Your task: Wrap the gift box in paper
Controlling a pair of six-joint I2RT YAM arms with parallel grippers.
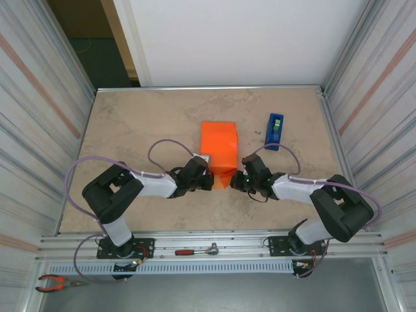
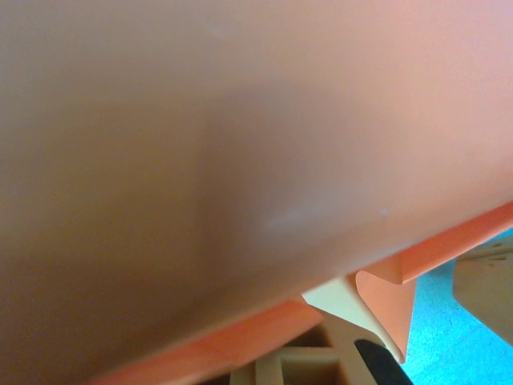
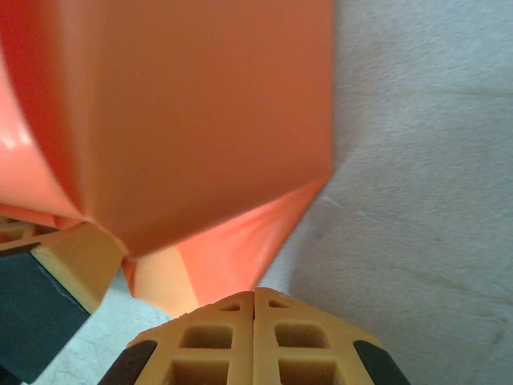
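The orange paper (image 1: 219, 146) is folded over a box shape in the middle of the table, and the gift box is hidden under it. My left gripper (image 1: 207, 180) is shut at the near left corner of the parcel. My right gripper (image 1: 242, 179) is shut at the near right corner. In the right wrist view the paper (image 3: 200, 104) ends in a loose flap that runs down behind my right gripper (image 3: 255, 295), whose fingertips are pressed together. In the left wrist view the paper (image 2: 240, 120) lies close over my left gripper (image 2: 313, 317); a folded flap (image 2: 391, 309) sits beside one finger.
A blue tape dispenser (image 1: 274, 131) stands to the right of the parcel. A red-handled ratchet (image 1: 198, 250) lies on the front rail and pliers (image 1: 55, 283) lie at the near left. Corrugated walls close in both sides. The left finger (image 3: 76, 261) appears in the right wrist view.
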